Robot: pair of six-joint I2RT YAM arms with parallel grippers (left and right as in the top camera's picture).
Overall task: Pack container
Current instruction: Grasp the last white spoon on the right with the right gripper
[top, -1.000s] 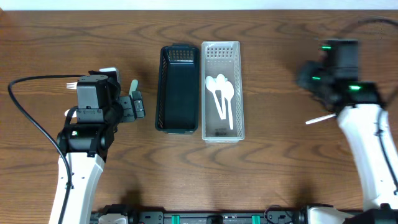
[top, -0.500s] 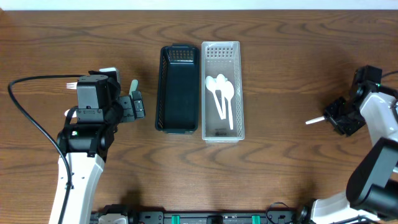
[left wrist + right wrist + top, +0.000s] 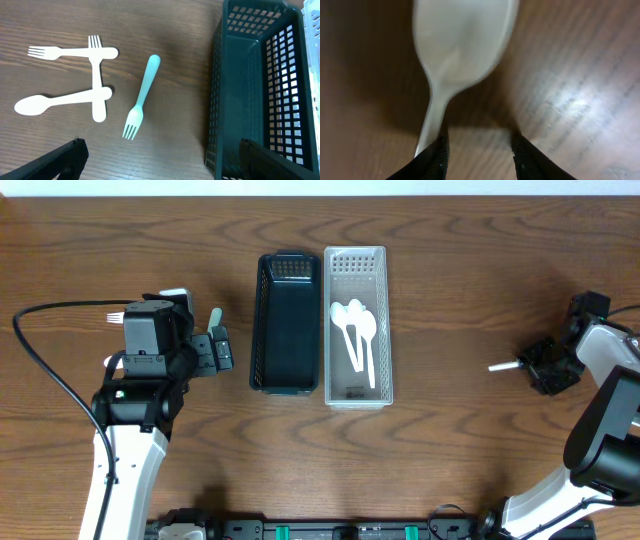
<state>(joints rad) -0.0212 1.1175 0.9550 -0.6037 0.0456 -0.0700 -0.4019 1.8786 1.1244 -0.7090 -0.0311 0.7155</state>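
Note:
A dark green basket (image 3: 288, 320) and a clear basket (image 3: 357, 380) stand side by side mid-table. The clear one holds white spoons (image 3: 355, 330). My left gripper (image 3: 222, 347) is open and empty, just left of the green basket (image 3: 260, 85). Under it lie a teal fork (image 3: 142, 95), two white forks (image 3: 75, 51) and a white spoon (image 3: 60, 100). My right gripper (image 3: 535, 366) is low at the far right, fingers apart (image 3: 477, 155). A white spoon (image 3: 503, 366) lies there. Its handle (image 3: 432, 120) runs along the outside of the left finger, not between the fingers.
The left arm's black cable (image 3: 50, 370) loops across the left side of the wooden table (image 3: 450, 450). A white fork's tines (image 3: 114, 317) stick out from under the left wrist. The table's far edge runs along the top of the overhead view.
My right arm has swung from the upper right to the far right edge and come down at the white spoon. The spoon has shifted slightly. The left arm has not moved.

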